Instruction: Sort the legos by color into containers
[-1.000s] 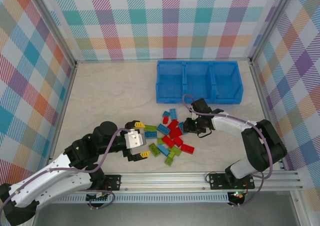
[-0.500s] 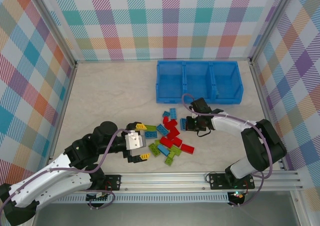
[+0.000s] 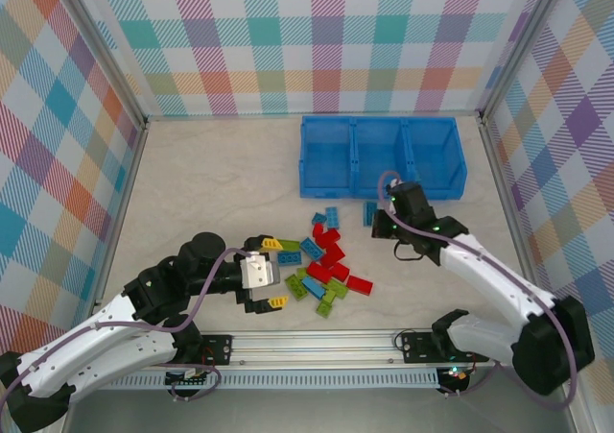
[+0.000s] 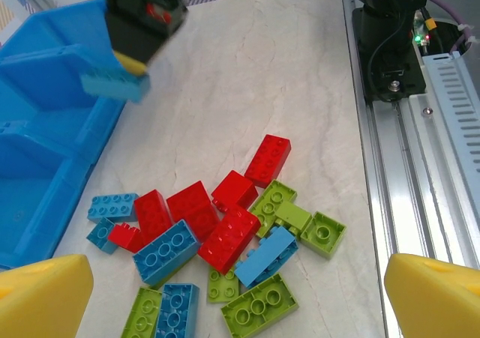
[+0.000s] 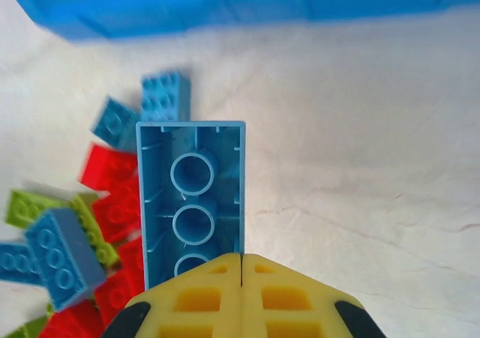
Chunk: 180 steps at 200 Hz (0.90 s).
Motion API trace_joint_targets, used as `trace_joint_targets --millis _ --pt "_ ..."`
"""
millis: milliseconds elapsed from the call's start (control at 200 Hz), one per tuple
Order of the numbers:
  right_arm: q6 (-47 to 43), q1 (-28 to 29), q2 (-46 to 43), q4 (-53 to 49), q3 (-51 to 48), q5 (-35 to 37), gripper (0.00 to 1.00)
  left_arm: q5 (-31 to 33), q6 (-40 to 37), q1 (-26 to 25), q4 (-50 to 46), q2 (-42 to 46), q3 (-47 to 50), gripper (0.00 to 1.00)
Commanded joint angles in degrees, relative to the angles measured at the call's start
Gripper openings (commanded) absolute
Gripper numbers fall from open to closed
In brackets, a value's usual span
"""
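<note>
Red, blue and lime green legos [image 3: 326, 265] lie in a loose pile on the table's near middle, in front of the blue three-compartment bin [image 3: 384, 179]. My right gripper [image 3: 380, 222] hangs above the table between pile and bin, shut on one long blue lego [image 3: 368, 212]. In the right wrist view that blue lego [image 5: 191, 195] shows its hollow underside, pinched by the shut yellow fingertips [image 5: 241, 261]. My left gripper [image 3: 274, 273] stands wide open at the pile's left edge; its yellow fingertips [image 4: 41, 297] frame the pile [image 4: 225, 233] with nothing between them.
The bin [image 4: 45, 128] sits at the left of the left wrist view, with the right gripper [image 4: 142, 16] and its blue lego [image 4: 116, 83] above its edge. A metal rail [image 3: 384, 342] runs along the near edge. Checkered walls enclose the table.
My right gripper shut on the long blue lego at the pile's right side and lifted it up and back toward the bin. The left arm stayed put.
</note>
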State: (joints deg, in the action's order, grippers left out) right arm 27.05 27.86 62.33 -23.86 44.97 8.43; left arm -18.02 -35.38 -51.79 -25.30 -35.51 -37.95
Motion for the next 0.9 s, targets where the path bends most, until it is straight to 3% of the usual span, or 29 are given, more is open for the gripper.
trace_joint_targets --millis 0,190,280,475,575,725,895 --pt "-3.33 -6.95 -0.26 -1.54 6.26 6.93 0.0 -0.63 0.74 0.9 1.74 0.39 0.6 1.0" --pt "-5.57 -23.84 12.62 2.74 16.07 0.38 0.0 6.7 7.32 1.52 3.62 0.17 -0.14 1.0" --pt "-6.04 -26.42 21.86 2.59 21.91 -1.69 0.0 10.01 9.85 2.01 3.64 0.17 -0.66 1.0" --pt "-5.34 -28.94 32.84 2.53 28.73 -4.03 0.17 16.8 15.91 2.89 4.59 -0.41 -1.01 1.0" --pt "-5.6 -29.1 32.77 2.09 29.77 -4.29 0.27 19.66 19.48 3.21 4.74 -2.09 -1.71 1.0" --pt "-4.73 -29.04 27.59 1.95 27.25 -6.91 0.29 23.24 28.41 5.55 3.01 -7.66 -5.14 1.0" --pt "-1.54 -27.36 15.21 3.3 18.06 -22.96 0.44 29.46 41.02 8.97 -10.31 -20.33 -18.54 1.0"
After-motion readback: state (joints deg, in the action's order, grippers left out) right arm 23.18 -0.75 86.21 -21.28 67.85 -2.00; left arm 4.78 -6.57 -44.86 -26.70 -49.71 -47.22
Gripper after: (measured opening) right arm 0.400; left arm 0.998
